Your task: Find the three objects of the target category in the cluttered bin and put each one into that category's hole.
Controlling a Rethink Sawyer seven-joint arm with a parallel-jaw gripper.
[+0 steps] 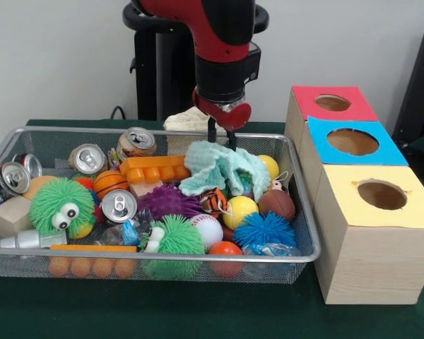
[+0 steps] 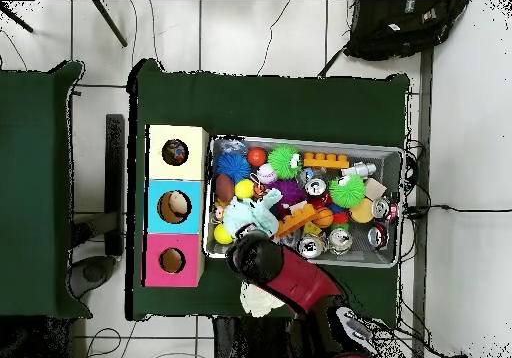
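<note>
The silver wire-mesh bin [image 1: 148, 259] is full of clutter: soda cans [image 1: 118, 205], spiky rubber balls [image 1: 61, 205], a baseball [image 1: 207, 229], a yellow ball [image 1: 239, 210], a small brown football [image 1: 276, 204] and a pale teal cloth [image 1: 219, 168]. My gripper [image 1: 222, 137] hangs open and empty just above the cloth at the bin's far side. The yellow-surround hole [image 1: 381, 194] tops the nearest wooden box, right of the bin. In the overhead view the arm hides the gripper; the bin [image 2: 300, 139] and the yellow hole [image 2: 176, 152], with something dark inside, both show.
The blue-surround hole [image 1: 352, 141] and red-surround hole [image 1: 332, 102] stand behind the yellow one. A white cloth [image 1: 187, 120] lies on the green table behind the bin, by the pedestal. A black bag [image 2: 400, 24] lies on the floor.
</note>
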